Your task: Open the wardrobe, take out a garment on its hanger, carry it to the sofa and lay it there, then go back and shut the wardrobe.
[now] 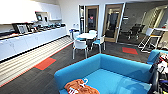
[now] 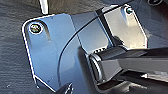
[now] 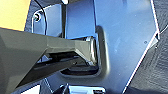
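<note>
The rust-orange garment (image 1: 79,88) lies crumpled on the left part of the blue sofa's seat, at the lower edge of the head view. Its thin white hanger (image 1: 84,82) pokes out of the cloth on the seat cushion. The bright blue sofa (image 1: 117,67) spans the lower right of the head view, with its low rounded back toward the room. Nothing touches the garment. Both wrist views show my own dark plate and jointed bar over dark carpet.
A round white table (image 1: 87,35) with white chairs (image 1: 80,46) stands beyond the sofa. A long white counter (image 1: 30,40) runs along the left wall. Red carpet patches (image 1: 45,63) mark the dark floor. Dark gear with cables (image 1: 160,72) sits at the sofa's right end.
</note>
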{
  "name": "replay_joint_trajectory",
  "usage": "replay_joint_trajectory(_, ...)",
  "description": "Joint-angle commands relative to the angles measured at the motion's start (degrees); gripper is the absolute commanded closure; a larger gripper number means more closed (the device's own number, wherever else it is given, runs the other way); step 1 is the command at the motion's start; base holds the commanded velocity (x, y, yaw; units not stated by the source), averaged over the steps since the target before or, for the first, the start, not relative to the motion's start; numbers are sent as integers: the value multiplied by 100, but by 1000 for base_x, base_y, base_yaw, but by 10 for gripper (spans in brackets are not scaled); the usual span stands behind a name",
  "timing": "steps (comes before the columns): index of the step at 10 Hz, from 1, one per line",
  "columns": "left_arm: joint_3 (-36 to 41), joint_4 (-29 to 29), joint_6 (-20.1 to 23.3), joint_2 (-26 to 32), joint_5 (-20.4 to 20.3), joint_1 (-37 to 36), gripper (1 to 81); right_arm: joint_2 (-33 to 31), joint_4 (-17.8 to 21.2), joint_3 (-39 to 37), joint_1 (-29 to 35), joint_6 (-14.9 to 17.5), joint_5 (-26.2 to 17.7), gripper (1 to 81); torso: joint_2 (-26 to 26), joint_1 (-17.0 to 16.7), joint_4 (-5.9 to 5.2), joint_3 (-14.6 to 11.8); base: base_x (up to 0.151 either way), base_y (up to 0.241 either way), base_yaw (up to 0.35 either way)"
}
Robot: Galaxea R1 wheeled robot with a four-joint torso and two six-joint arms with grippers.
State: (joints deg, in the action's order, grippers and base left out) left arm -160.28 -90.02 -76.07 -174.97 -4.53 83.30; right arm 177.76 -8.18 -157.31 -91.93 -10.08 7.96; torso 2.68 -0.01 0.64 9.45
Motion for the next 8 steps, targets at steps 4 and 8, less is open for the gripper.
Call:
replay_joint_trajectory(4, -21, -60, 189, -56, 410, -239, 10, 69, -78, 26, 73, 33, -321, 10, 0, 1, 0, 0, 0, 0, 329)
replay_joint_trajectory(8, -21, -60, 233, -73, 418, -231, 10, 60, -78, 26, 47, 33, -313, 10, 0, 1, 0, 0, 0, 0, 328)
